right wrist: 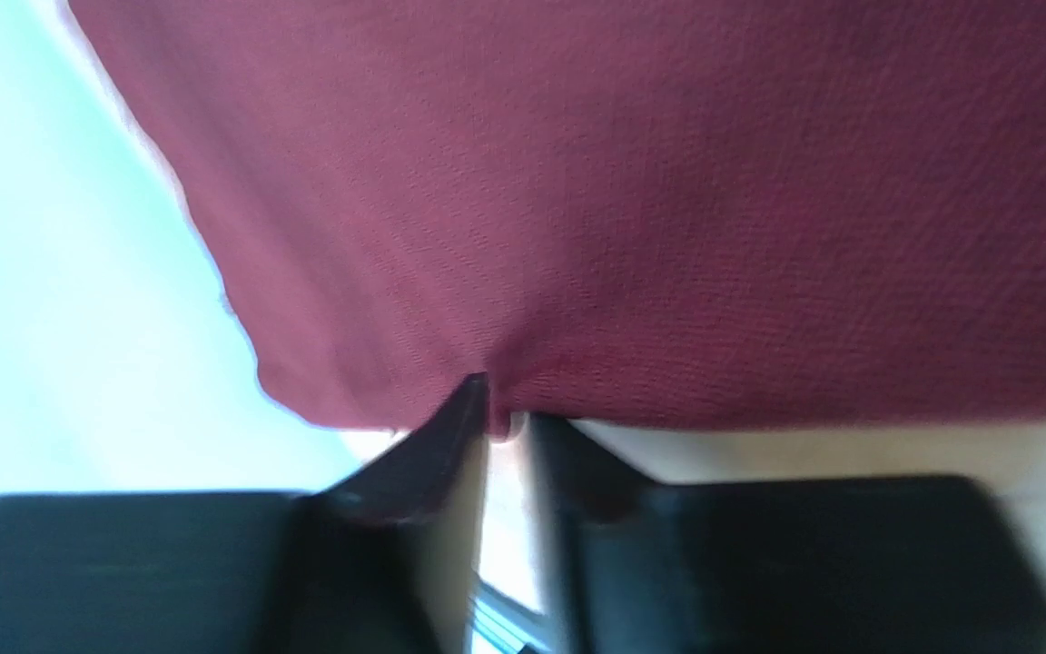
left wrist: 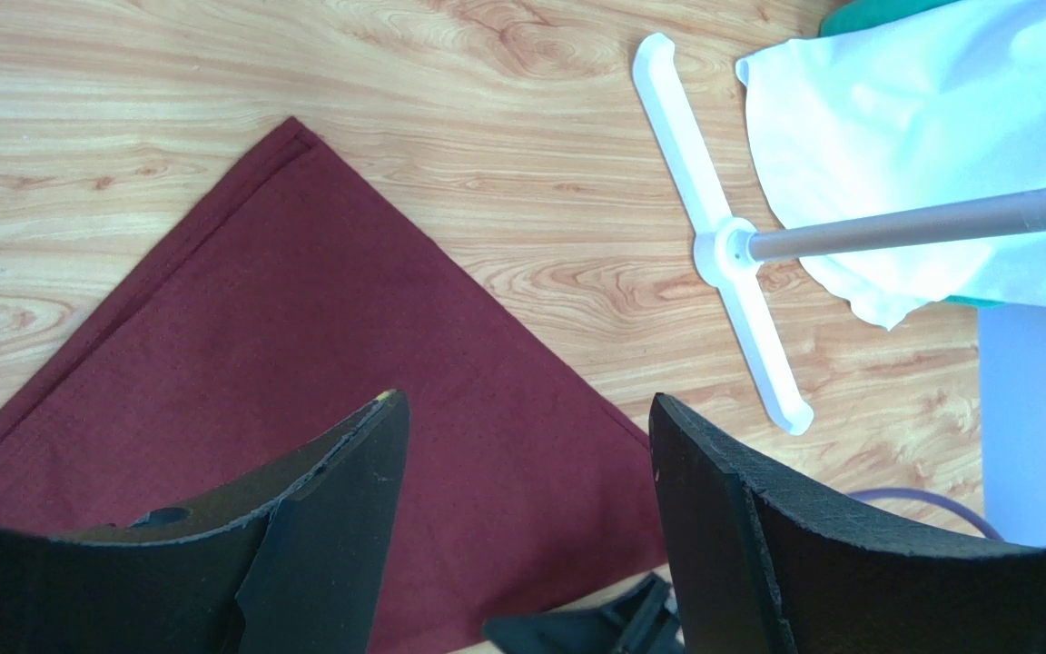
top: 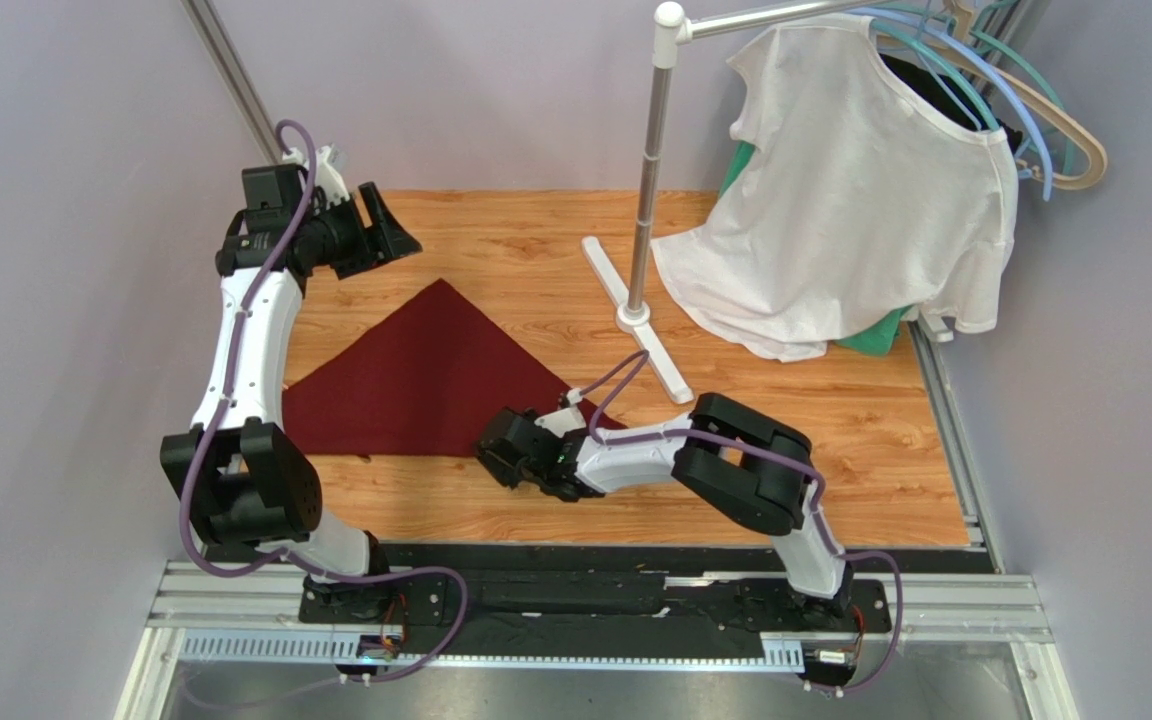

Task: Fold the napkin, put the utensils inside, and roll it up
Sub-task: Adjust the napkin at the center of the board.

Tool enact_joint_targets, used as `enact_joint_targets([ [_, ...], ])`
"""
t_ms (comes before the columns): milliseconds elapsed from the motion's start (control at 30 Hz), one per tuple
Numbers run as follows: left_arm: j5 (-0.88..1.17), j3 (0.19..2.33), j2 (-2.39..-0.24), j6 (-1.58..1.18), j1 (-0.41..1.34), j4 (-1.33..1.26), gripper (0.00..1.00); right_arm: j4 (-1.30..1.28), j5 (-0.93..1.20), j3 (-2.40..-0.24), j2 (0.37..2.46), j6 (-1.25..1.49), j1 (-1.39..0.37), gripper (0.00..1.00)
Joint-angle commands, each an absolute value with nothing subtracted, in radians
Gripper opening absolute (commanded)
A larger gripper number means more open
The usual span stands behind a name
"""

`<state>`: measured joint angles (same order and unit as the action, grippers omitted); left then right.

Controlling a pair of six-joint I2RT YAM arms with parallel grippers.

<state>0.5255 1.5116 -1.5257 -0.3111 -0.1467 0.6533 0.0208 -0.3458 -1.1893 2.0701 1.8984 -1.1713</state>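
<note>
The napkin (top: pixel 417 375) lay flat on the table (top: pixel 853 450) as a triangle. Its long edge ran left to right on the near side, and its peak pointed away from the arm bases. My right gripper (right wrist: pixel 508 405) was low at that near edge, toward the right corner. Its jaws were only narrowly apart, with the hem puckered against their tips, so I judged it the nearer arm for the next fold. My left gripper (left wrist: pixel 522 409) hovered wide open above the far-left slope, holding nothing.

Wood-grain table (top: pixel 838 480), maroon napkin (top: pixel 417 375) lying flat as a triangle, white rack foot (top: pixel 635 317) just beside it
</note>
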Motion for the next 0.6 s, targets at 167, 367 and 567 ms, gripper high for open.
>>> enact_joint_targets([
  [167,0.494,1.505,-1.514,-0.281,-0.158,0.629,0.74,-0.381,-0.534,-1.181,1.797,1.539,-1.223,0.65],
  [367,0.511,1.499,-1.595,-0.241,-0.153,0.627,0.72,-0.370,-0.602,-1.022,1.439,1.070,-1.178,0.67],
  [567,0.362,1.523,-1.650,-0.198,-0.019,0.663,0.71,-0.350,-0.131,-0.960,1.304,0.611,-0.818,0.64],
])
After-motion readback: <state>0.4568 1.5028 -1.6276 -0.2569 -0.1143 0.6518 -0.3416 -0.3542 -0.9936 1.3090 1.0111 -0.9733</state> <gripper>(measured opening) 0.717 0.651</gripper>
